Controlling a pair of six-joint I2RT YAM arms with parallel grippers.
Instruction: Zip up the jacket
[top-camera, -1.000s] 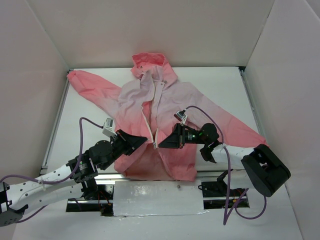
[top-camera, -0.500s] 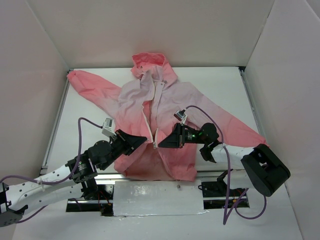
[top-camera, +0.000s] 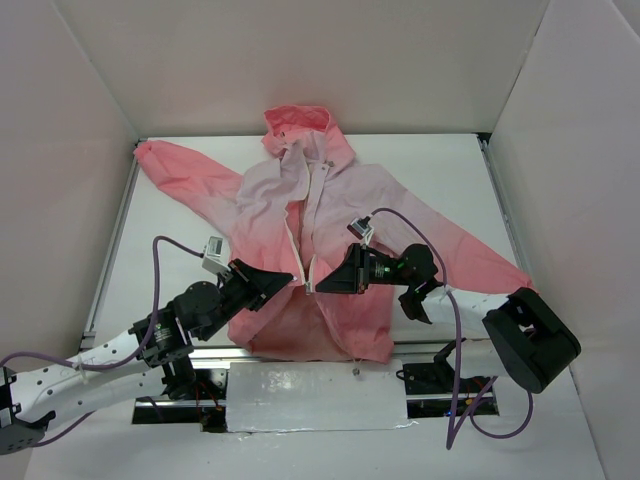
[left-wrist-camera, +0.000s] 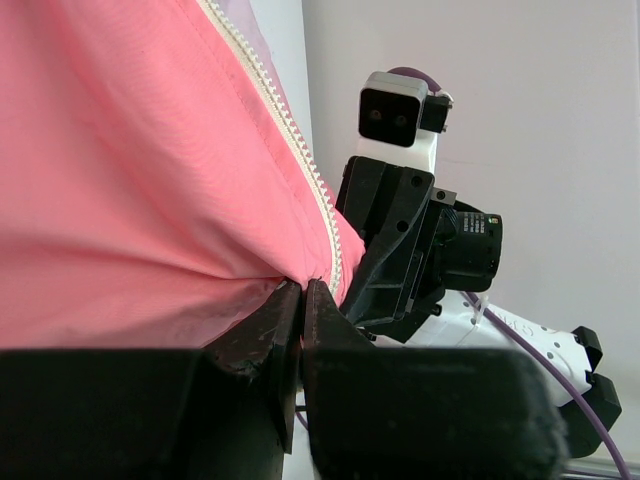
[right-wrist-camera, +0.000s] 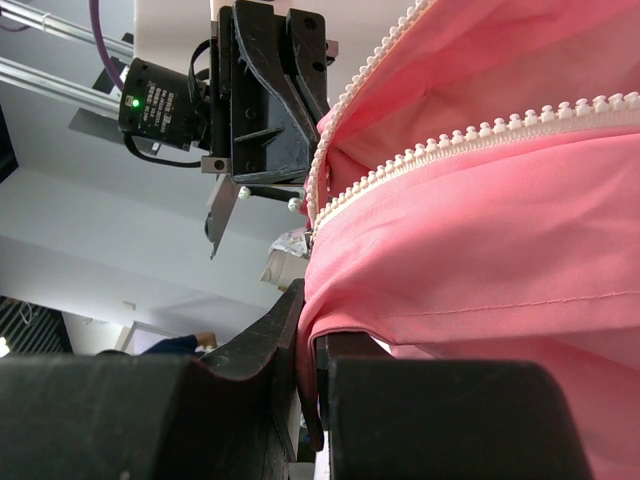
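I have my left gripper (top-camera: 290, 277) and right gripper (top-camera: 320, 288) both clamped on the jacket (top-camera: 340, 205) low on its front.
The left's fingers are pinched flat on pink cloth beside the white zipper (left-wrist-camera: 290, 150). The right's are closed tight on the facing edge, tips nearly meeting. Beyond them, the jacket lies spread on the table (top-camera: 450, 165), front open, hood farthest.

The jacket (top-camera: 335, 215) is laid flat on the surface (top-camera: 440, 165), hood (top-camera: 297, 120) at the far side, hem at the near edge. One sleeve (top-camera: 185, 170) is stretched to the far left corner, the other sleeve (top-camera: 470, 255) out right. The zipper (top-camera: 311, 205) is run down the middle. Low on it, the left pincer (top-camera: 290, 277) is set left, the right pincer (top-camera: 320, 288) right, tips facing, each clamped on a front edge.
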